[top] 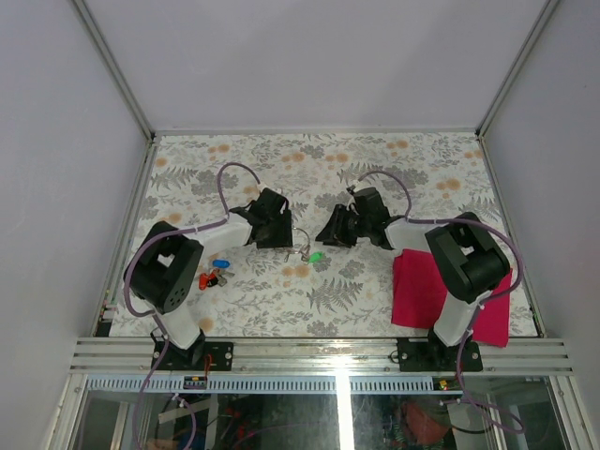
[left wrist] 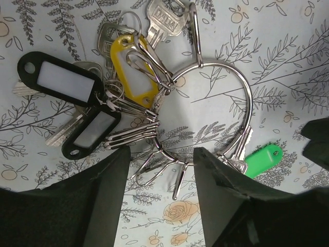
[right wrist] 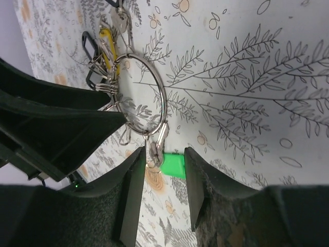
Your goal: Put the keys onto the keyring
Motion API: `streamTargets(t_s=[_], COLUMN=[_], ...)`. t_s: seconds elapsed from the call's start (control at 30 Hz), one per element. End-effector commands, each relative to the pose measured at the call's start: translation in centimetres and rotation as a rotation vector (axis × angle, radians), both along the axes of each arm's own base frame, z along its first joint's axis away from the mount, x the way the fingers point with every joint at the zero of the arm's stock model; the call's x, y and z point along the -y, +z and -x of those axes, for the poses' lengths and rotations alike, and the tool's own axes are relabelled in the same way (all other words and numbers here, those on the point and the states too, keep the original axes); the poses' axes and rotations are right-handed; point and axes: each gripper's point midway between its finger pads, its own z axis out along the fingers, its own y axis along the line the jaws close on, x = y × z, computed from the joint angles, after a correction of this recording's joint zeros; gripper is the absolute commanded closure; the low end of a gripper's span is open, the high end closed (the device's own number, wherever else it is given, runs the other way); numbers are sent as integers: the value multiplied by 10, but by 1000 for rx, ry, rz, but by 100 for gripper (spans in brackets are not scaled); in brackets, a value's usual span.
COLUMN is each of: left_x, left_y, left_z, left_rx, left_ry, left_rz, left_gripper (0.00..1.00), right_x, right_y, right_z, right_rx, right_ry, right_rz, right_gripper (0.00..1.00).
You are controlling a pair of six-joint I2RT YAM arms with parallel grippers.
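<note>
Showing the left tool [left wrist: 162, 154] released, fingers [left wrist: 103, 206] spread just above the near arc of the keyring [left wrist: 250, 108], nothing clamped. Showing likewise the right tool [right wrist: 162, 157] released, facing the left one, with the green key [right wrist: 172, 164] just beyond its fingertips [right wrist: 134, 170] and touching the ring; cannot tell whether threaded on. Blue key [top: 221, 264] and red key [top: 208, 277] lying on the bench [top: 375, 159] to the left of the left tool, beside its arm. Judged good practice for this step: pin the wire with the left tool clear of the black tags [left wrist: 59, 77], close the right tool on the plastic head rather than the blade, and lift only slightly.
</note>
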Motion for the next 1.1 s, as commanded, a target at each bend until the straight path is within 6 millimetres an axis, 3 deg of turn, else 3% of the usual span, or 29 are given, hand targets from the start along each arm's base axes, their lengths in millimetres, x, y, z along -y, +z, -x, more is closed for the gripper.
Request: streamTargets(t_s=[0.0,0.67,0.87,1.07], left_x=[-1,-2,-2,4], left_y=[-4,-32,-37,-41], left_z=[-12,0,3,6], left_rx=[35,-23,-35,-47], left_ry=[21,-20,-29,-48], left_rz=[-9,-60,-59,-47], left_gripper=[49,81,87,90], right_x=[-22,-34,-40,-51], right_y=[2,-44,-45,-27], right_z=[-16,-13,-11,-13], right_rx=[33,-112,-130,-71], right_ry=[4,-52,-68,-55], right_rz=[-16,-10,-74,-212], right_gripper=[58,59,60,60])
